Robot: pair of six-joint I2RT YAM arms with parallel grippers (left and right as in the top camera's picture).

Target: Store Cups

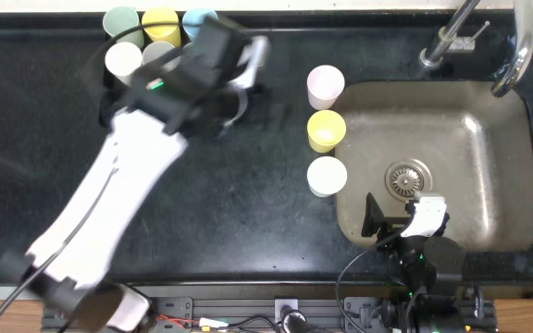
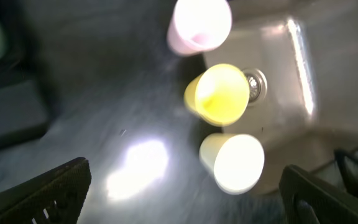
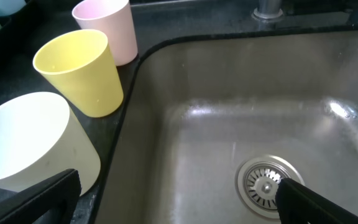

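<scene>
A shiny steel sink (image 1: 475, 139) with a round drain (image 1: 407, 176) sits at the right end of the dark worktop (image 1: 248, 213). A metal tap (image 1: 452, 37) stands at the sink's far edge. Three plastic cups stand in a row on the worktop, just beside the sink's left rim. The pale pink cup (image 1: 325, 85) is farthest back, the yellow cup (image 1: 326, 129) is in the middle, and the cream cup (image 1: 327, 176) is nearest. All three stand open side up.

At the worktop's far left corner is a black tray (image 1: 109, 83) with more cups in it: a pale green one (image 1: 120, 20), a yellow one (image 1: 160, 20), a blue one (image 1: 197, 18) and a white one (image 1: 123, 58).

The left arm stretches from the near left corner up toward the tray. The left claw (image 2: 185, 171) is spread wide and holds nothing. It looks toward the three cups.

The right arm is folded low at the sink's near edge. The right claw (image 3: 178, 183) is wide too, with nothing in it, above the sink bowl beside the cream cup.
</scene>
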